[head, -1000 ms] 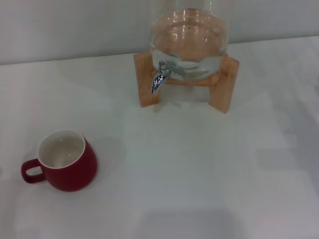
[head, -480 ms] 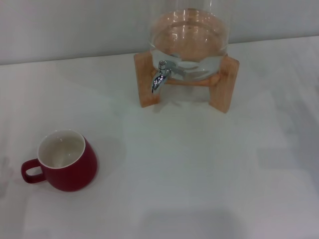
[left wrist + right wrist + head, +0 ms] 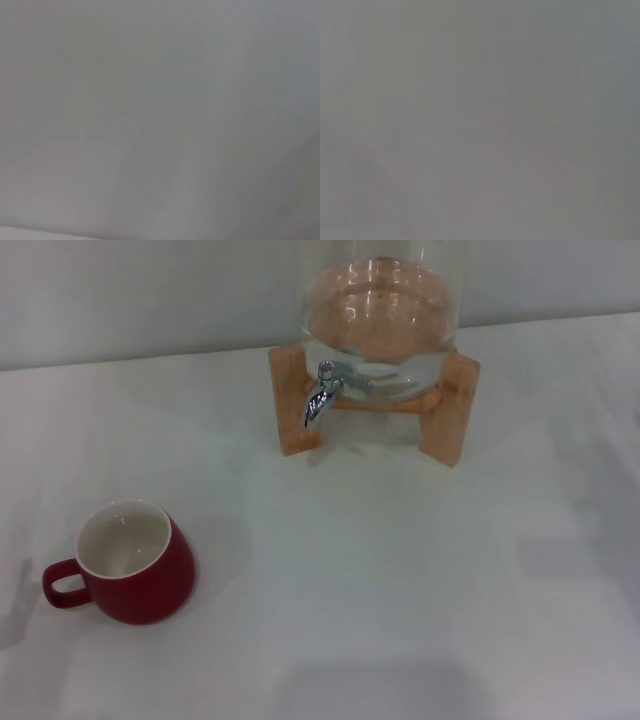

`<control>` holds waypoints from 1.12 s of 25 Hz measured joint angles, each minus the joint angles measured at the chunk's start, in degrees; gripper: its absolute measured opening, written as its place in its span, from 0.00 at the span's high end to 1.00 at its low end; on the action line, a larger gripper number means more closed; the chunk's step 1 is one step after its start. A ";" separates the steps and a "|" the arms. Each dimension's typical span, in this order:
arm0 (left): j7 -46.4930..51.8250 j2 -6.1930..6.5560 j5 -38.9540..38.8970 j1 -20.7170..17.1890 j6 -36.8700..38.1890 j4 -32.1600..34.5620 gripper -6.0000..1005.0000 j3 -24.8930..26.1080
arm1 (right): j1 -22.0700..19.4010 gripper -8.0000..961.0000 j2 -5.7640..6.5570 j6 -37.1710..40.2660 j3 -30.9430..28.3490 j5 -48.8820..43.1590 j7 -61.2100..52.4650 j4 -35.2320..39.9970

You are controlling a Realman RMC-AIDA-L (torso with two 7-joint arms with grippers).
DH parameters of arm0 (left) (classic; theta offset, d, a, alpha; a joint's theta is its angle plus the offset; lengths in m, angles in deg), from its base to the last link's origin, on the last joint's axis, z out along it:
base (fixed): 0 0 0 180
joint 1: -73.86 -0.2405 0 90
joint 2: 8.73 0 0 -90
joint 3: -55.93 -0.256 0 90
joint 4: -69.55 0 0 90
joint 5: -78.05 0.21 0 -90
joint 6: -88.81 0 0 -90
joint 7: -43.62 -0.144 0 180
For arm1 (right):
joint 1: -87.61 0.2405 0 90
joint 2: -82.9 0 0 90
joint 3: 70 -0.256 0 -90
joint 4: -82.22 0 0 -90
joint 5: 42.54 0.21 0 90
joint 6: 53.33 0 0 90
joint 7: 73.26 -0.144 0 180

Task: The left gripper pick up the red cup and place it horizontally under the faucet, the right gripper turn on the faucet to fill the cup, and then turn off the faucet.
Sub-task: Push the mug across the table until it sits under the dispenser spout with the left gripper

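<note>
Head view: glossy red ceramic cup (image 3: 135, 573) upright on white counter (image 3: 400, 580), near-left, well apart from chrome faucet (image 3: 320, 393) on glass jar (image 3: 380, 320); neither gripper in view, fingers' state unknowable; best approach likely level from the left, at the handle.

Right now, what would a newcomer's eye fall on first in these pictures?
The red cup stands out: it sits upright at the table's near left, its handle pointing left. Next comes the glass jar on its wooden stand at the far centre, with the chrome faucet in front. Neither end effector is in view.
</note>
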 joint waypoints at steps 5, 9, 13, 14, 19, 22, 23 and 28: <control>-1.48 -0.17 0.02 -1.03 0.29 0.67 0.13 -0.65 | -0.07 0.31 0.00 -0.13 0.00 0.00 0.00 0.05; -3.26 -0.34 -0.06 -2.49 0.72 2.70 0.13 -2.16 | -0.26 0.31 0.00 -0.33 0.00 0.00 0.00 0.05; -4.21 -0.33 0.00 -3.68 0.72 4.12 0.13 -3.37 | -0.35 0.31 0.00 -0.51 0.00 0.00 0.00 0.10; -4.32 -0.36 -0.02 -3.76 0.72 4.21 0.13 -3.83 | -0.38 0.31 0.00 -0.56 0.00 0.00 0.00 0.12; -4.79 -0.39 -0.26 -4.97 0.72 5.33 0.13 -5.37 | -0.57 0.31 0.00 -0.82 0.00 0.00 0.00 0.21; -5.64 -0.39 -0.34 -5.71 0.76 6.23 0.13 -6.32 | -0.65 0.31 0.00 -1.11 0.00 0.00 0.00 0.24; -5.67 -0.39 -0.36 -5.74 0.76 6.26 0.13 -6.38 | -0.67 0.31 0.00 -1.22 0.00 0.00 0.00 0.27; -5.92 -0.36 -0.46 -6.02 0.79 6.38 0.13 -6.71 | -0.67 0.31 0.00 -1.45 0.00 0.00 0.00 0.30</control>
